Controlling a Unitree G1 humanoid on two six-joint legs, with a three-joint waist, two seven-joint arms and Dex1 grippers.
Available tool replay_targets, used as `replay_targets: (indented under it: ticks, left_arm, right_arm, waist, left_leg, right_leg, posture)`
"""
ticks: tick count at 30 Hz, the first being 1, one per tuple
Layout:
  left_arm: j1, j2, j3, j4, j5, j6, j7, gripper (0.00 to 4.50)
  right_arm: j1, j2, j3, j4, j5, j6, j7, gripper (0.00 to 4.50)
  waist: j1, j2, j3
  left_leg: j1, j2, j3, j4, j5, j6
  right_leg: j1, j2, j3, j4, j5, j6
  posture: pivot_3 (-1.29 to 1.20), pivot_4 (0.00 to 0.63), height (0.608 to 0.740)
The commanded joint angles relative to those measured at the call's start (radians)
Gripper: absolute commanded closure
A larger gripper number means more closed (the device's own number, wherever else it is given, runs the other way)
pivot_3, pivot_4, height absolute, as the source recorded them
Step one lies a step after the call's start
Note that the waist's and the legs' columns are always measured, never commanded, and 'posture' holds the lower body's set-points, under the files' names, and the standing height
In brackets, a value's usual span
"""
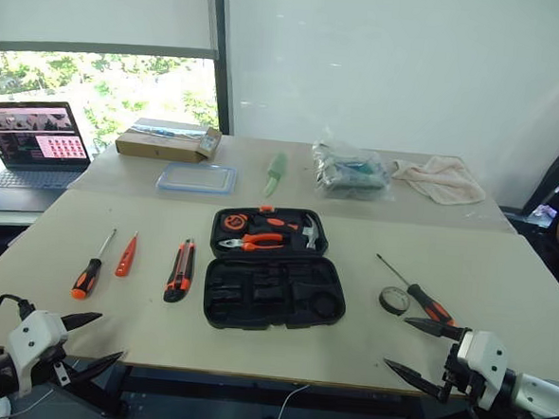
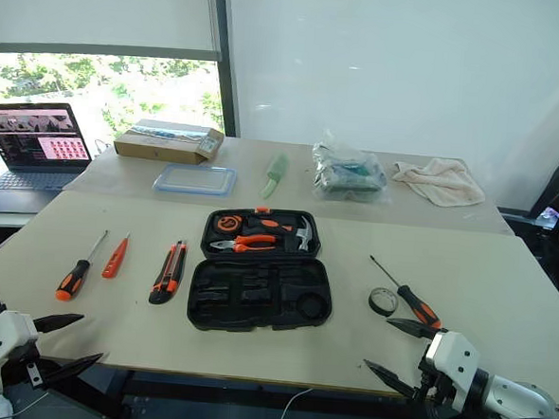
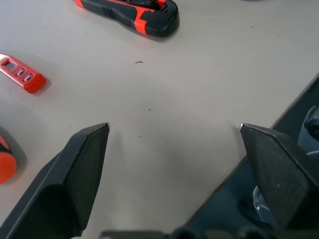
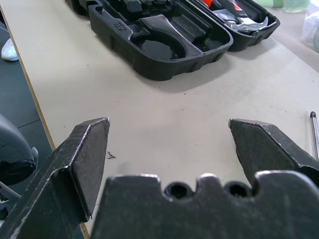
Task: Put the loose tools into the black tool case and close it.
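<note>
1. Your black tool case [image 1: 275, 290] sits dead centre of the head view, lying wide open on the tabletop [image 1: 501, 309]. The far half holds orange-handled pliers [image 1: 259, 241] and a round orange tape measure [image 1: 232, 222]; the near half's slots look empty.
2. Left of the case you've got the utility knife [image 1: 180, 270] just beside it, then the small orange tester screwdriver [image 1: 126, 255], then an orange-and-black screwdriver [image 1: 90, 270] furthest left. All three are lying flat and apart from each other.
3. Right of the case, lower right of the frame: the small dark tape roll [image 1: 395, 299], with the second screwdriver [image 1: 420, 292] right next to it. Can't tell if they touch.
4. Your left pincer [image 1: 89, 342] is in the lower left corner, fingers spread wide, nothing in them, hanging over the near tabletop edge.
5. Your right pincer [image 1: 421, 349] is in the lower right, also spread wide and empty, near that screwdriver's handle.
6. Upper part of the frame, back tabletop: clear blue-rimmed container [image 1: 197, 177], cardboard box [image 1: 167, 142], plastic bag [image 1: 349, 170], cloth [image 1: 440, 178]. Laptop [image 1: 32, 147] at upper left.
</note>
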Motion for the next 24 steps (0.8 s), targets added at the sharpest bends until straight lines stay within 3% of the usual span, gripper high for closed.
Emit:
replay_targets:
  ticks: [1,8,14,19,24]
  left_arm:
    - [0.003,-0.017,0.07,-0.028,-0.079,0.076,0.045,0.0]
    - [0.126,-0.216,0.349,0.004,-0.243,0.257,0.315,0.0]
    - [0.094,-0.248,0.392,-0.088,-0.36,0.466,0.453,0.0]
    - [-0.092,-0.075,0.359,-0.071,-0.418,0.717,0.551,0.0]
    - [-0.31,0.115,0.182,0.082,-0.351,0.911,0.517,0.0]
  right_arm:
    - [-0.033,0.022,0.022,-0.063,0.033,-0.009,-0.009,0.05]
    - [-0.136,0.21,0.152,-0.312,0.177,0.064,-0.114,0.05]
    - [-0.161,0.24,0.179,-0.33,0.145,0.048,-0.135,0.05]
    - [-0.191,0.207,0.183,-0.321,0.155,0.085,-0.118,0.05]
    - [-0.22,0.195,0.198,-0.328,0.164,0.127,-0.121,0.05]
  waist:
    - [0.0,0.0,0.0]
    - [-0.027,-0.001,0.0]
    - [0.008,-0.007,-0.001]
    - [0.023,-0.013,-0.003]
    - [0.005,-0.012,-0.003]
  left_leg:
    - [0.0,0.0,0.0,0.0,0.0,0.0]
    - [0.001,0.007,0.0,0.0,-0.001,-0.002]
    - [0.0,0.005,-0.001,0.001,-0.001,-0.003]
    - [0.001,0.005,-0.002,0.004,0.0,-0.006]
    - [0.002,0.006,-0.001,0.002,0.002,-0.008]
  right_leg:
    - [0.0,0.0,0.0,0.0,0.0,0.0]
    - [-0.001,0.005,0.0,0.001,-0.001,-0.002]
    - [0.0,0.003,-0.002,0.0,-0.001,-0.002]
    - [-0.001,0.003,-0.003,0.002,-0.003,-0.01]
    - [0.001,0.006,-0.002,0.004,-0.002,-0.01]
  posture:
    - [0.0,0.15,0.74]
    - [0.0,0.15,0.74]
    - [0.0,0.15,0.74]
    - [0.0,0.15,0.74]
    - [0.0,0.15,0.74]
